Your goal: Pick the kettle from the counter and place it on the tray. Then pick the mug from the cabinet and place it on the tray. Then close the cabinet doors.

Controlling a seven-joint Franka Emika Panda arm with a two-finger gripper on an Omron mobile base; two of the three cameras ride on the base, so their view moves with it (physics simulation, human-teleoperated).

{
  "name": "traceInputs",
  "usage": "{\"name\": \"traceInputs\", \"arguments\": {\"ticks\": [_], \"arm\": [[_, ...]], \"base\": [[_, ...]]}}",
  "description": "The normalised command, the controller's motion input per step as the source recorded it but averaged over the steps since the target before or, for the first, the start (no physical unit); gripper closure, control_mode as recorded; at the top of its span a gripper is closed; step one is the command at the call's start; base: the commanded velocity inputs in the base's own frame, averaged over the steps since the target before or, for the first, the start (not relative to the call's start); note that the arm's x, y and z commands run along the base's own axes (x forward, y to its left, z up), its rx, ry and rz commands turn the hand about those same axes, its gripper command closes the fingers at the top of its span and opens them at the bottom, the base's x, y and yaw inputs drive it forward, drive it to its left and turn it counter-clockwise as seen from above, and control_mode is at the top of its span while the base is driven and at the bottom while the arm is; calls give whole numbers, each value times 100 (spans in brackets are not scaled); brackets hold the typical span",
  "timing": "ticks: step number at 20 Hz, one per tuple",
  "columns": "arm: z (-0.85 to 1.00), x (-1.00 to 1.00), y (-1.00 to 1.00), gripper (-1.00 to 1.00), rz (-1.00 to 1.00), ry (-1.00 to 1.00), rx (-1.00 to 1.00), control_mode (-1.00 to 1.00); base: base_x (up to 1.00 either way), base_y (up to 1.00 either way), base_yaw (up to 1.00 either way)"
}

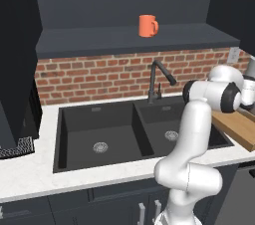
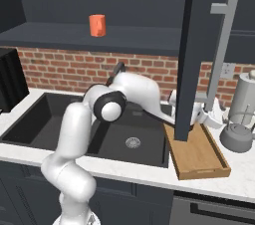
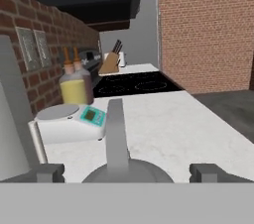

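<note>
Open gripper (image 3: 128,172) just left of the kettle (image 2: 238,138), jaws spread wide and holding nothing.

In the hand view the round grey metal kettle with its thin arched handle (image 3: 116,134) lies between the two dark fingertips (image 3: 47,172), on the speckled white counter (image 2: 242,179) right of the wooden tray (image 2: 199,157). A white scale (image 3: 69,119) and two bottles (image 3: 75,85) stand behind; in the base views, the orange mug (image 1: 148,25) stands in the dark cabinet (image 1: 124,37), and one open door (image 2: 191,55) hangs before the tray.

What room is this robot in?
It looks like a kitchen: a black double sink with a faucet sits in a white counter, and a stove shows further along.
</note>
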Motion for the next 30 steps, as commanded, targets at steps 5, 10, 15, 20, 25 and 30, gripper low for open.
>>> {"name": "traceInputs", "arguments": {"ticks": [5, 10, 15, 20, 25, 30], "arm": [[-27, 21, -14, -100, 0, -7, 0, -100], [-31, 16, -13, -100, 0, -7, 0, -100], [-22, 10, -16, -100, 0, -11, 0, -100], [-17, 3, -27, -100, 0, -9, 0, -100], [-24, 5, -27, -100, 0, -3, 0, -100], [-33, 7, -13, 100, 0, 0, 0, -100]], "base": [[0, 0, 0], [0, 0, 0], [0, 0, 0], [0, 0, 0], [0, 0, 0], [0, 0, 0]]}}
